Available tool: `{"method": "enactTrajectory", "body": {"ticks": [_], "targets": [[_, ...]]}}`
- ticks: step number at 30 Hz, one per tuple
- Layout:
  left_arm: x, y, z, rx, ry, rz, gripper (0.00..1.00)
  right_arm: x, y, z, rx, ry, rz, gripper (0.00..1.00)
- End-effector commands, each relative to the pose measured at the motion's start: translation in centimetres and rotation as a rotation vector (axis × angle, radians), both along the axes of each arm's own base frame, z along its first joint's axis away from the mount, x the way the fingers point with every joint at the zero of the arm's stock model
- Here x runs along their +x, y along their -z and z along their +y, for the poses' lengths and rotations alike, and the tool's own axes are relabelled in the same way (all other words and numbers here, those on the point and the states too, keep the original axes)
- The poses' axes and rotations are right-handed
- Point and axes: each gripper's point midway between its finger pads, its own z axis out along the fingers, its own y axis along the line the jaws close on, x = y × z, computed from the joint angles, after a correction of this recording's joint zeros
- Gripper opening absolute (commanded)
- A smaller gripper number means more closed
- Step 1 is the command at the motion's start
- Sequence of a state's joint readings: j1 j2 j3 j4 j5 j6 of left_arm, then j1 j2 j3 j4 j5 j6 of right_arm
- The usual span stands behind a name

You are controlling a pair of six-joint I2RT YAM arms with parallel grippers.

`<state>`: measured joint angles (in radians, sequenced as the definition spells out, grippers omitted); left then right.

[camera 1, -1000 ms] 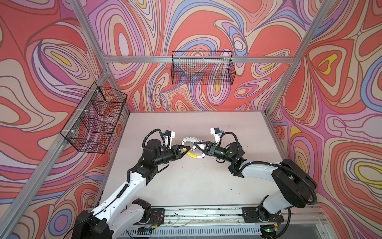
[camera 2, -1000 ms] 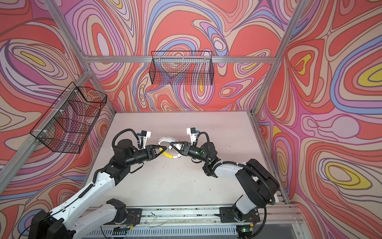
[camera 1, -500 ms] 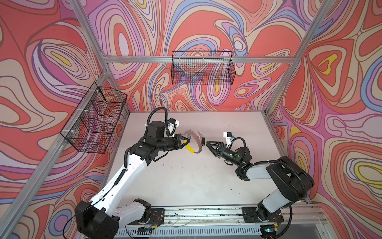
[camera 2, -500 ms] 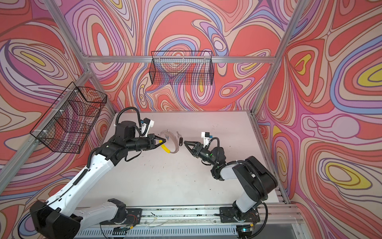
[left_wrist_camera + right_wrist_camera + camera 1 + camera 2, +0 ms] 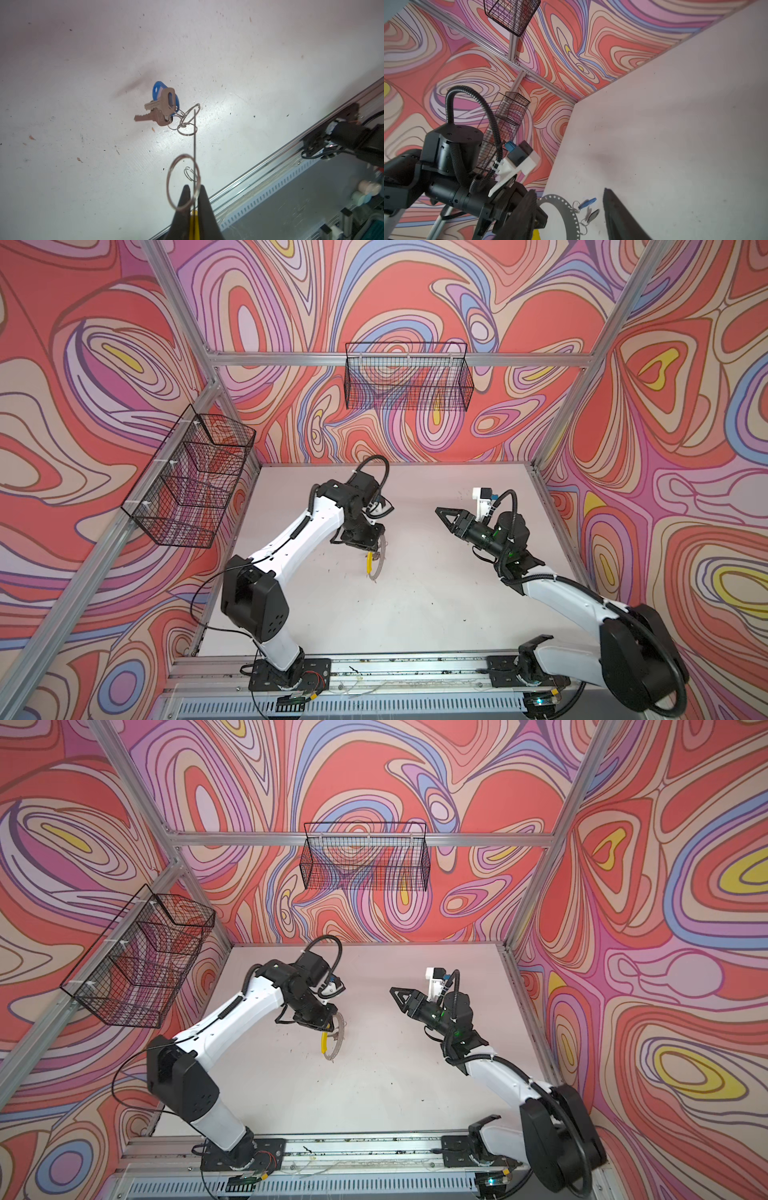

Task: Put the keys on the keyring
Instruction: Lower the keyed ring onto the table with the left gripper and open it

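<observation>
White tabletop [image 5: 415, 614], wire baskets [image 5: 409, 381], keys [image 5: 160, 106] on keyring [image 5: 570, 212]

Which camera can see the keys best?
The left wrist view. The keys show sharp and near the middle, with the blue tag behind them. The right wrist view shows the keys small and blurred beside the keyring. In both top views they are too small to make out.

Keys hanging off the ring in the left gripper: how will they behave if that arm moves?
Likely swing: the keys hang from the keyring by loose wire loops and look blurred in the right wrist view. Probably light: small keys, plastic tag. The thin keyring, pinched at its yellow sleeve by the left gripper, may pivot.
</observation>
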<state>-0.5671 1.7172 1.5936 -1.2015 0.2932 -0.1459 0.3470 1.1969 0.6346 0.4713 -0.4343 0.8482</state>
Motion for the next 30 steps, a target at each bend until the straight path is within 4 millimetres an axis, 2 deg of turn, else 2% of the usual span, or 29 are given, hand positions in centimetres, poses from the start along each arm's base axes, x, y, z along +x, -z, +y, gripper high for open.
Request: {"method": "enactTrajectory", "body": {"ticks": [1, 5, 8, 14, 16, 19, 23, 26, 30], "targets": [[-2.1, 0.8, 0.4, 0.161, 0.156, 0.049, 0.0, -0.3, 3.8, -2.3, -0.254, 0.075, 0.093, 0.52], [-2.9, 2.0, -0.1, 0.339, 0.291, 0.082, 0.0, -0.3, 4.8, -4.5, -0.357, 0.163, 0.147, 0.51], [-4.8, 2.6, -2.4, 0.331, 0.383, 0.12, 0.0, -0.2, 6.0, -6.3, -0.422, 0.221, 0.2, 0.5], [-9.7, 3.2, -5.3, 0.335, 0.57, 0.174, 0.0, -1.0, 5.2, -9.3, -0.466, 0.326, 0.199, 0.5], [-10.5, 3.6, -5.7, 0.365, 0.609, 0.178, 0.0, -1.1, 5.3, -10.0, -0.49, 0.351, 0.21, 0.5], [-10.5, 4.7, -6.1, 0.409, 0.642, 0.189, 0.0, -1.3, 6.0, -11.3, -0.549, 0.401, 0.236, 0.5], [-9.0, 5.9, -6.7, 0.448, 0.699, 0.158, 0.0, -1.8, 6.7, -13.1, -0.62, 0.464, 0.262, 0.5], [-7.6, 6.7, -7.4, 0.473, 0.769, 0.119, 0.0, -1.9, 7.2, -13.4, -0.646, 0.464, 0.269, 0.5], [-7.4, 8.0, -7.9, 0.463, 0.876, 0.141, 0.0, -1.8, 8.0, -13.7, -0.674, 0.46, 0.289, 0.5]]}}
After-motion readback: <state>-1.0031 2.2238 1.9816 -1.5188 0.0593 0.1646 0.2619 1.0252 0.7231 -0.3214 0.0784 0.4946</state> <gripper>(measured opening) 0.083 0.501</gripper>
